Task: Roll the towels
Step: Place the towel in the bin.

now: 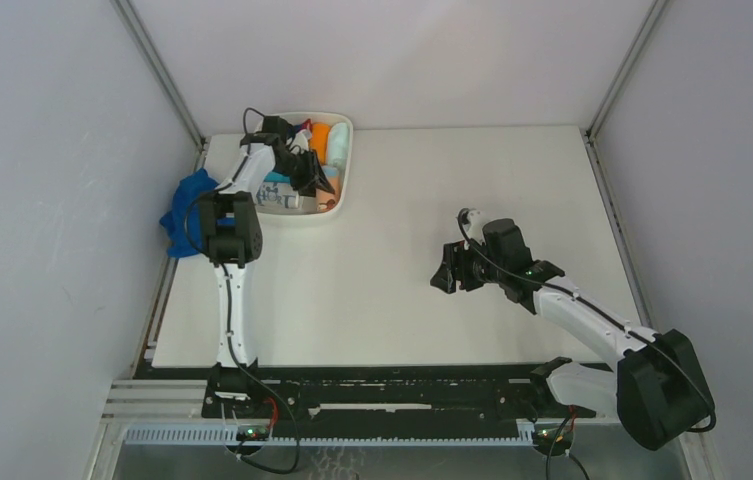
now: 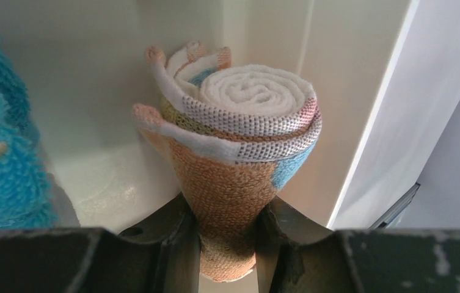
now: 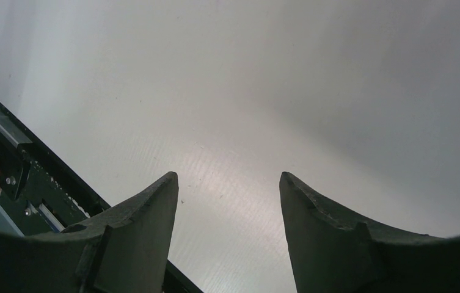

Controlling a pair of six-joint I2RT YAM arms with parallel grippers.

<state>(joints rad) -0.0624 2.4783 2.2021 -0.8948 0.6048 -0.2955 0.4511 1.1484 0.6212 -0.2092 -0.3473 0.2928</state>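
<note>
A rolled peach-orange towel (image 2: 239, 177) with a pale blue spot and a white inner face fills the left wrist view. My left gripper (image 2: 227, 220) is shut on one end of the roll, inside a corner of the white bin (image 2: 93, 73). In the top view the left gripper (image 1: 314, 180) reaches into that bin (image 1: 344, 200) at the back left. The royal-blue towel (image 1: 184, 215) lies bunched at the table's left edge, beside the left arm. My right gripper (image 1: 444, 275) hovers over the bare table right of centre, open (image 3: 227, 180) with nothing between its fingers.
The bin also holds an orange roll (image 1: 320, 140), a mint roll (image 1: 339, 140) and a fuzzy turquoise roll (image 2: 1, 171) left of the held towel. White walls close in the table on the left, back and right. The black base rail (image 1: 372, 400) runs along the near edge.
</note>
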